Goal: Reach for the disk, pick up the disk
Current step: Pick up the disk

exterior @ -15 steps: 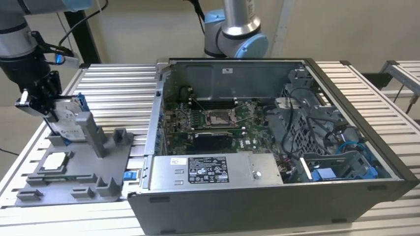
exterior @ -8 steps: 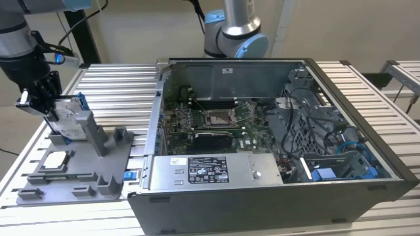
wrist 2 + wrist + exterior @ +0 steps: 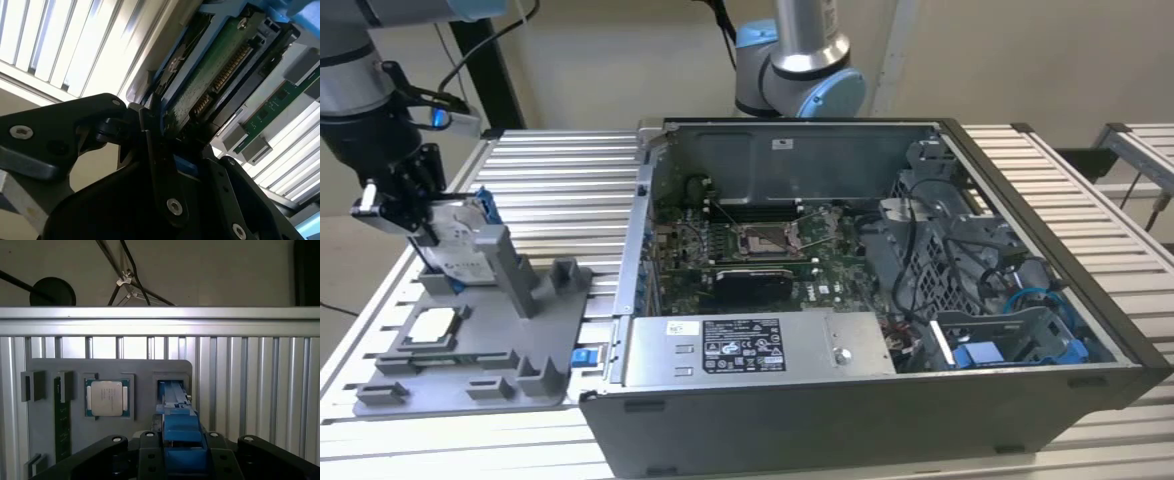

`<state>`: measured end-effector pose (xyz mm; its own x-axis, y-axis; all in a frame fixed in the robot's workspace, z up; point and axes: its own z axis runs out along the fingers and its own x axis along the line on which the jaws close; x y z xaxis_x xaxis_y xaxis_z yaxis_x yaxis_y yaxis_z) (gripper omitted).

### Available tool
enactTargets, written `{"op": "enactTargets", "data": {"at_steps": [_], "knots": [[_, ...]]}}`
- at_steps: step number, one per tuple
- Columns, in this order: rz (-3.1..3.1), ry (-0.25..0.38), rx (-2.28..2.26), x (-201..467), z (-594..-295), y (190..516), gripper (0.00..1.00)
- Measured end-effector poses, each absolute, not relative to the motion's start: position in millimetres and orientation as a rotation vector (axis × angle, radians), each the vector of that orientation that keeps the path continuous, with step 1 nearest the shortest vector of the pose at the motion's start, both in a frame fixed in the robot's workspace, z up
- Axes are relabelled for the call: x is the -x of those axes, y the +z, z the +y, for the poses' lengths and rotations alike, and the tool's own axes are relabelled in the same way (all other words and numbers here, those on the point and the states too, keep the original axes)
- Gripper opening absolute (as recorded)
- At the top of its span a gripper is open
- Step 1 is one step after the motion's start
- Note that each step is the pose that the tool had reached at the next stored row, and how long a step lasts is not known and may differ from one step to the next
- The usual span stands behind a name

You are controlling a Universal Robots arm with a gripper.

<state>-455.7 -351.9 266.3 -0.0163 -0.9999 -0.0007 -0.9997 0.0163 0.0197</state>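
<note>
The gripper is clasping the disk on the exterior view's left.

On the grey holder, a square silver chip is lying flat. Just beyond it the disk is standing upright, with its lower edge hiding in the holder's slot and the gripper partly covering its white label. In the second wrist view the black fingers are pressing closed on its blue rail, and its green circuit board is showing. The open computer case is sitting to the right on the worktop.
</note>
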Motion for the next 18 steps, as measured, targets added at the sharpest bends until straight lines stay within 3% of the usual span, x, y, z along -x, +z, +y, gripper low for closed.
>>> {"op": "enactTargets", "data": {"at_steps": [18], "knots": [[-2.230, -0.023, -2.194, 456, -352, 278, 0.00]]}}
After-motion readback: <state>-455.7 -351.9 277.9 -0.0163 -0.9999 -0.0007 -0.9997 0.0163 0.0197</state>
